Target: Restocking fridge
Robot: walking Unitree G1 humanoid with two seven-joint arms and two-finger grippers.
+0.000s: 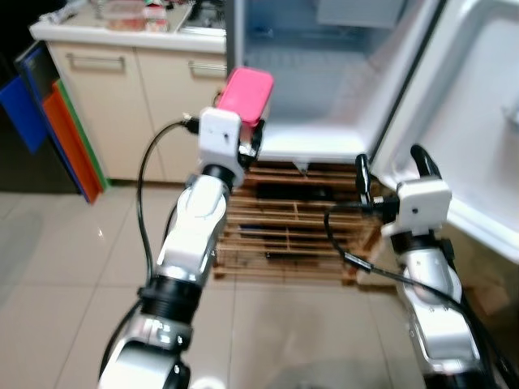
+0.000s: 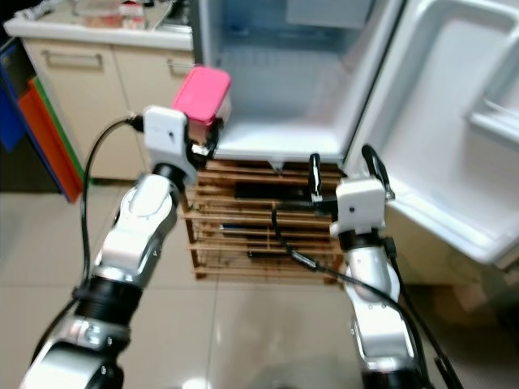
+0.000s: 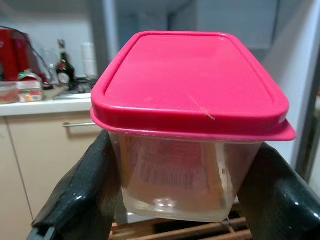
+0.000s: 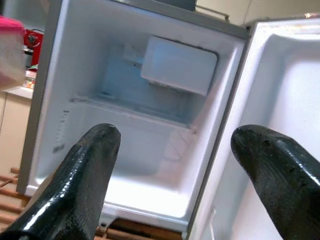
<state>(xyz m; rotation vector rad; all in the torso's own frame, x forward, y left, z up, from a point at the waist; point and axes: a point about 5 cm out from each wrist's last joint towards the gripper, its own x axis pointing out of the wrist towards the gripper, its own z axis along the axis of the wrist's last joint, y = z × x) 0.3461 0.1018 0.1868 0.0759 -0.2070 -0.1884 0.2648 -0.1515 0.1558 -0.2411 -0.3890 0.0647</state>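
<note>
My left gripper (image 3: 175,200) is shut on a clear plastic container with a pink lid (image 1: 246,95), held up at the left front corner of the small open fridge (image 1: 324,89). In the left wrist view the pink-lidded container (image 3: 187,125) sits between both black fingers (image 3: 82,192). My right gripper (image 1: 392,166) is open with nothing between its fingers, raised in front of the fridge's lower right corner. The right wrist view looks into the white fridge interior (image 4: 145,150), with a shelf and a freezer box (image 4: 179,66) at the top.
The fridge door (image 1: 478,113) stands wide open to the right. The fridge rests on a wooden pallet (image 1: 292,227). Beige kitchen cabinets (image 1: 138,97) and a cluttered counter (image 1: 122,20) lie to the left, with blue and orange boards (image 1: 57,121) leaning beside them. Tiled floor (image 1: 73,267) lies below.
</note>
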